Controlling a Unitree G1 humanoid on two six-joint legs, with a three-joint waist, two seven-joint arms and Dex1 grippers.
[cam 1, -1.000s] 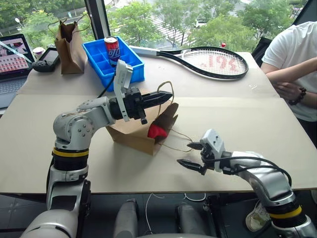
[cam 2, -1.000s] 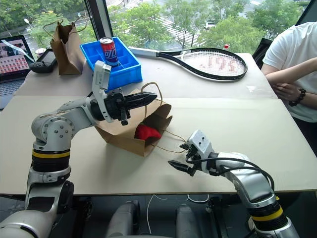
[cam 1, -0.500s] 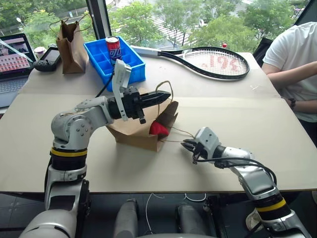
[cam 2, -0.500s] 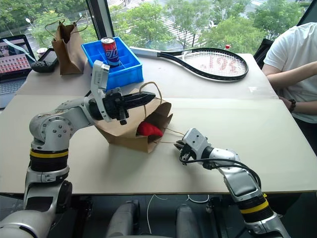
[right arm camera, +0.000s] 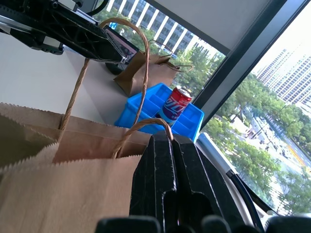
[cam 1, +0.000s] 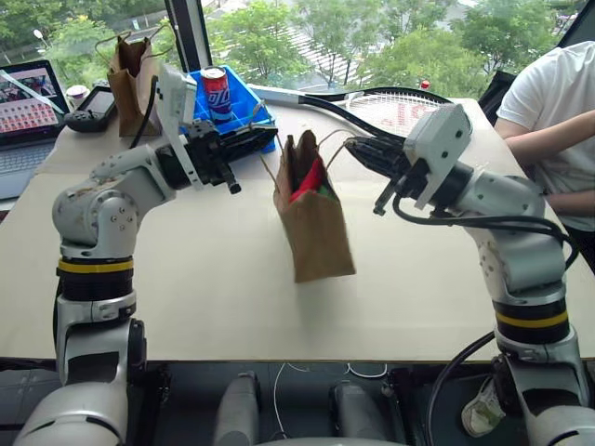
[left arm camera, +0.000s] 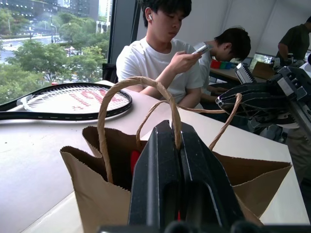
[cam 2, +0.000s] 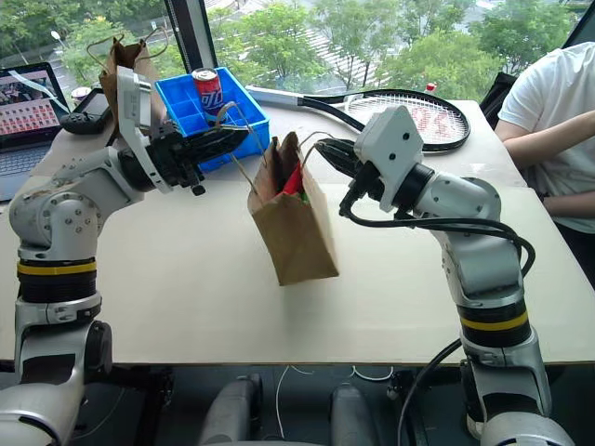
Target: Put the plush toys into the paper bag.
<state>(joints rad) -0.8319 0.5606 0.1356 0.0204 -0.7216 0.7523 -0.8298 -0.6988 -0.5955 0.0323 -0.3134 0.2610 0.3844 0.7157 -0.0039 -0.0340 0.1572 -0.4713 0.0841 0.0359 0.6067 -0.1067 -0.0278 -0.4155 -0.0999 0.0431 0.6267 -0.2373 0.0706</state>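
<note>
The light-brown paper bag (cam 1: 314, 226) stands upright at the table's middle, held by its two twisted handles. I cannot tell whether its bottom rests on the table. My left gripper (cam 1: 265, 137) is shut on the left handle loop (left arm camera: 167, 104). Across the mouth, my right gripper (cam 1: 357, 150) is shut on the other handle (right arm camera: 146, 124). A red plush toy (cam 1: 310, 177) pokes out of the bag's mouth with a bit of green (cam 1: 325, 190) beside it. The rest of the bag's inside is hidden.
A blue bin (cam 1: 246, 107) with a soda can (cam 1: 216, 91) stands behind the bag. A narrower, darker paper bag (cam 1: 132, 60), a controller (cam 1: 93, 109) and a laptop (cam 1: 23, 102) are at the back left, a tennis racket (cam 1: 409, 107) at the back. A person in a white shirt (cam 1: 548, 93) sits at the right.
The bag lay on its side; it is now pulled upright. My right gripper shut on the loose handle and rose with it. My left gripper moved up and left with its handle.
</note>
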